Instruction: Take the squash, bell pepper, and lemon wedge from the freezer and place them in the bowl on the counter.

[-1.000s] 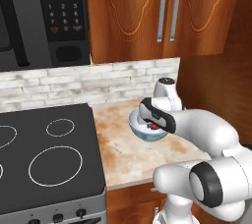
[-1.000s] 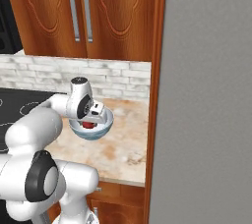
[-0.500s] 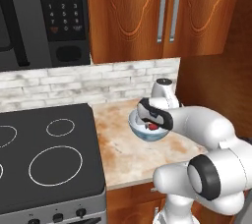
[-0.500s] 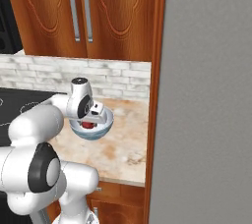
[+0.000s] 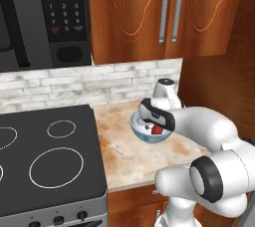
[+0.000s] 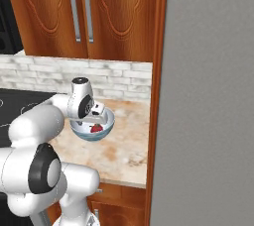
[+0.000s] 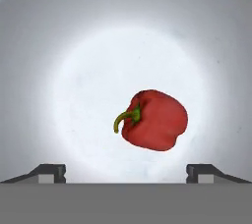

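The red bell pepper (image 7: 155, 120) lies on its side on the pale floor of the bowl (image 7: 74, 46), free of the fingers. My gripper (image 7: 126, 171) hangs open just above it, its tips wide apart on either side. From the base views the hand (image 5: 152, 120) dips into the blue-grey bowl (image 5: 148, 139) on the tan counter (image 5: 129, 159), and the pepper (image 5: 158, 130) shows red inside. The same bowl (image 6: 88, 135) and pepper (image 6: 96, 129) sit under the gripper (image 6: 97, 119). The grey freezer door (image 6: 208, 96) stands at the right. Squash and lemon wedge are out of view.
A black stovetop (image 5: 45, 156) borders the counter on the left, with a microwave (image 5: 45, 17) above it. Wooden wall cabinets (image 5: 164, 12) hang over the bowl. A brick backsplash (image 5: 89, 81) runs behind. The freezer door edge stands close to the bowl's right.
The fingers have spread wider and the bell pepper now lies loose in the bowl. The arm and bowl have hardly moved.
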